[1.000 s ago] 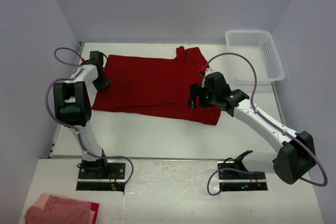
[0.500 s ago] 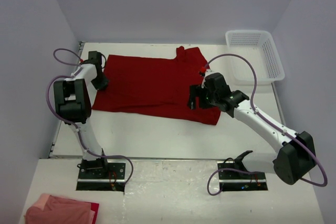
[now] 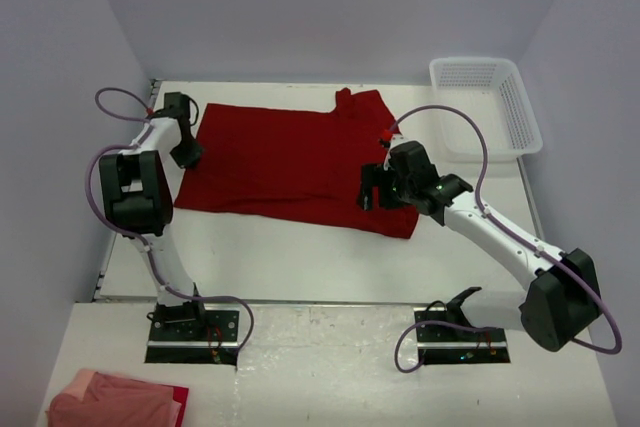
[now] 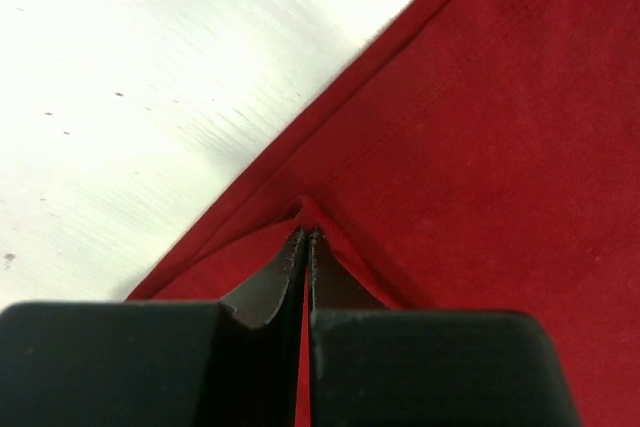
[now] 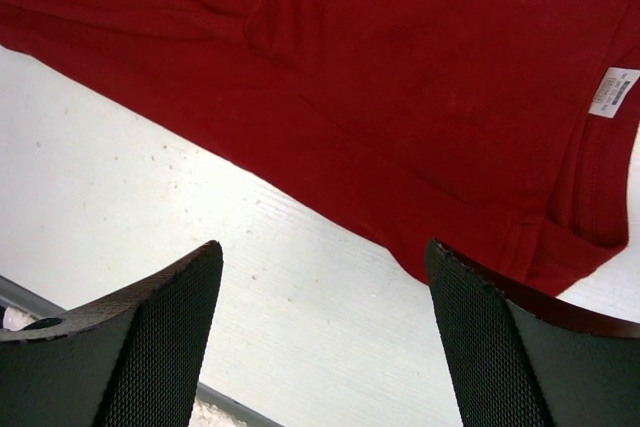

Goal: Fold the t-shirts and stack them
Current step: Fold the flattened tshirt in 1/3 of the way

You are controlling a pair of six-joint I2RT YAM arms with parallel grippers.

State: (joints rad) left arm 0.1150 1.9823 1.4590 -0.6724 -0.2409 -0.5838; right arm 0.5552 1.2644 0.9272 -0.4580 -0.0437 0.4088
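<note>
The left gripper [image 4: 305,237] pinches the spread red t-shirt [image 3: 280,162] at its left edge; the right gripper [image 5: 322,252] hangs wide open above its near-right part.

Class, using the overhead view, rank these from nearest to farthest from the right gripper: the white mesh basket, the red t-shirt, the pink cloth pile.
1. The red t-shirt, mid-table, directly under the right gripper.
2. The white mesh basket, far-right corner.
3. The pink cloth pile, near-left corner.
</note>
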